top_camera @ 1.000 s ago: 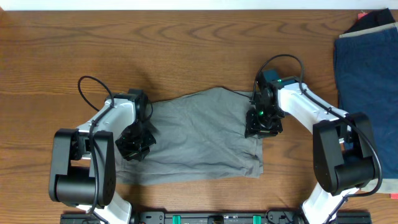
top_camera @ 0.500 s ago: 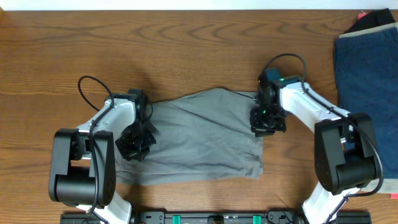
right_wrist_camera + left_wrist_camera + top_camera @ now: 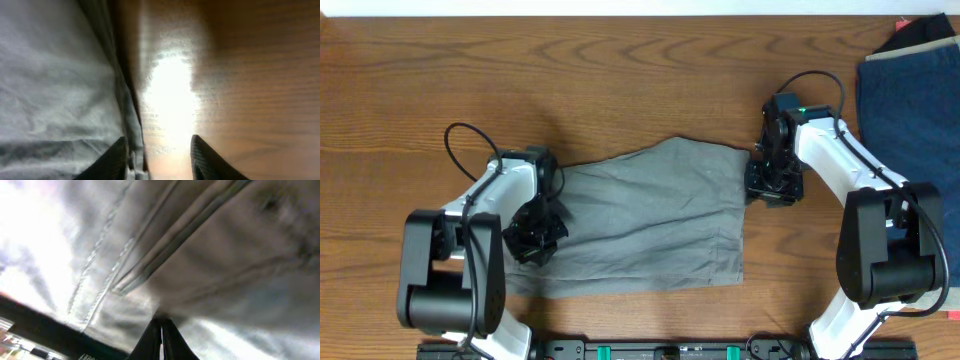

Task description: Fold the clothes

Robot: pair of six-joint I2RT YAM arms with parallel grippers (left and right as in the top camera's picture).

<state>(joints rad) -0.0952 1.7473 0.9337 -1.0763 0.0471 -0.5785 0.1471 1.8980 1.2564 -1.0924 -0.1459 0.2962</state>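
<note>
The light grey shorts (image 3: 645, 220) lie spread flat on the wooden table, wider than either gripper. My left gripper (image 3: 535, 235) rests on their left edge; in the left wrist view its fingers (image 3: 161, 335) are pressed together against the grey cloth (image 3: 210, 255) with its stitched seams. My right gripper (image 3: 772, 185) hovers just off the shorts' right edge. In the right wrist view its fingers (image 3: 156, 152) are open, the left finger over the cloth's edge (image 3: 60, 90), the right finger over bare wood.
A larger dark blue garment (image 3: 910, 140) lies at the table's right edge, with a dark item (image 3: 925, 35) behind it. Bare wood (image 3: 620, 70) lies behind the shorts. The arm bases stand at the front edge.
My right gripper has moved right and slightly back, from on top of the shorts' right edge to just beside it, and the cloth there has flattened out. The left gripper has stayed put.
</note>
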